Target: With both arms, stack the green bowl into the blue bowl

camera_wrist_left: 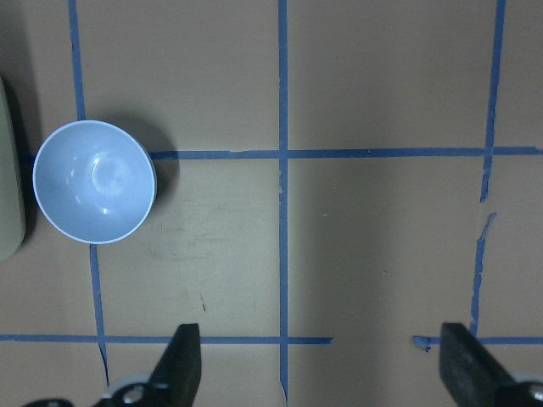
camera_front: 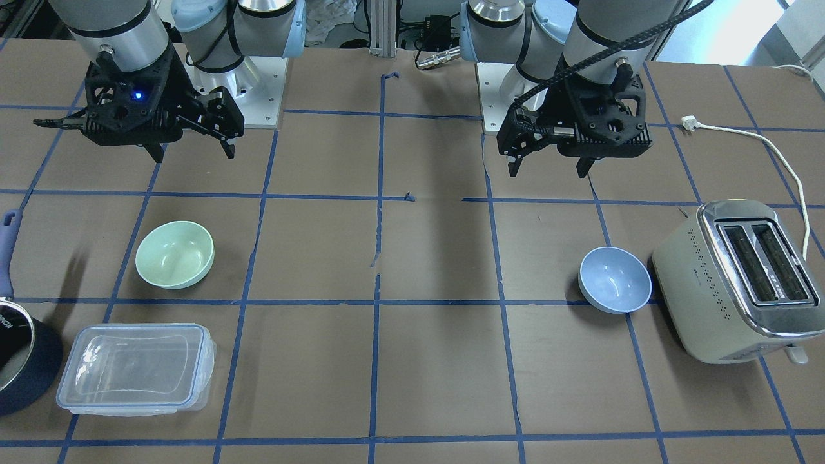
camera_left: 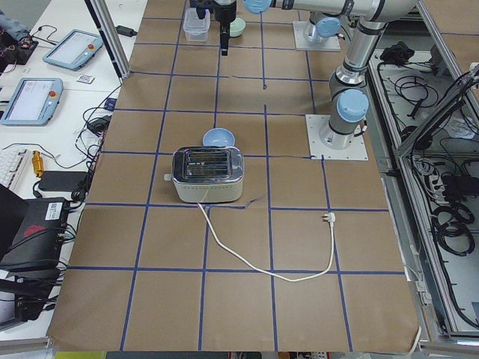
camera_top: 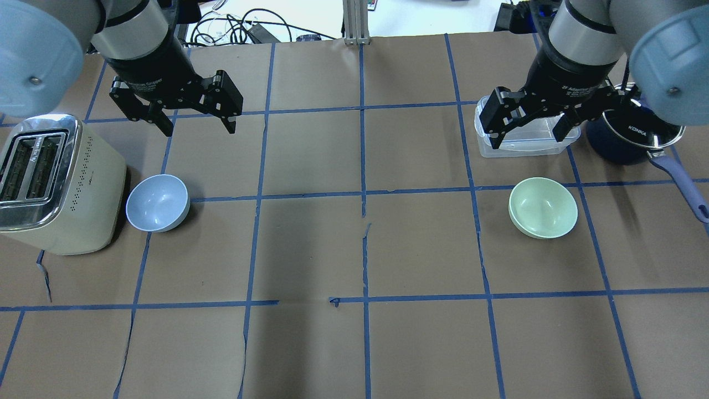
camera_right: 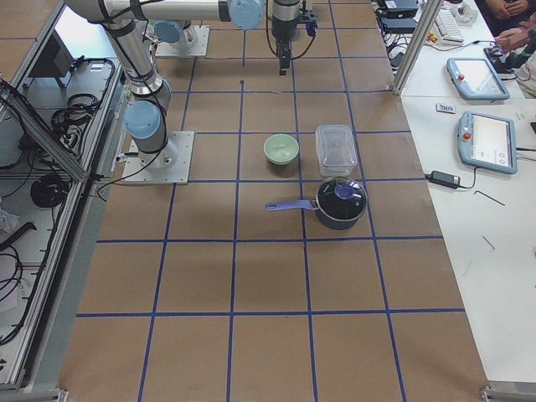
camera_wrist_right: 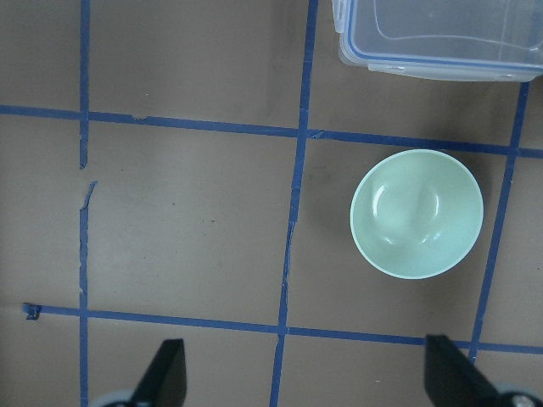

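Overhead, left hand (camera_top: 198,128), right hand (camera_top: 526,138) spread wide, empty, right arm (camera_top: 581,44) partly masking clear container (camera_top: 532,148), pot (camera_top: 612,148).

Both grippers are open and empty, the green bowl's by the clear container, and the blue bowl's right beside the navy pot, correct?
Not quite: the blue bowl sits beside the toaster, not the pot, as the overhead exterior view shows. The rest holds.
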Action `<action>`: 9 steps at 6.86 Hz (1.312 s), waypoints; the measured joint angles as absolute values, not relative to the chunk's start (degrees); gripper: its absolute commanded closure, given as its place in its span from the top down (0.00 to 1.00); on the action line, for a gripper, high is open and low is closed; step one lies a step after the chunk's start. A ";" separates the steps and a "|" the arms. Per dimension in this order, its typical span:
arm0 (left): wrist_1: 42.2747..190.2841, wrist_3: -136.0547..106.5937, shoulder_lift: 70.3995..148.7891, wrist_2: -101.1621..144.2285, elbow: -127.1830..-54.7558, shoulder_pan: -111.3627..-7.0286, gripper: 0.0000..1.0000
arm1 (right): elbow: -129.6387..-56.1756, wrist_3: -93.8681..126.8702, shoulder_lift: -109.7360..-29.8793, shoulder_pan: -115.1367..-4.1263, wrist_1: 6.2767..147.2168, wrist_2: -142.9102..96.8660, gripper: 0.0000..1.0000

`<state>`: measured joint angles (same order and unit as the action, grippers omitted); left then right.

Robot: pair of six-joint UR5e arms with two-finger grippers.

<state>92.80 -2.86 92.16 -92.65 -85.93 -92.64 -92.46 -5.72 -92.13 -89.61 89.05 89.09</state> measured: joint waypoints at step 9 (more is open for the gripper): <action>92.66 -3.25 91.98 -91.62 -86.15 -92.04 1.00 | -92.46 -5.71 -92.11 -89.57 89.16 89.19 1.00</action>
<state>92.66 -3.25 91.98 -91.62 -86.15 -92.04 -92.46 -5.71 -92.11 -89.57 89.16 89.19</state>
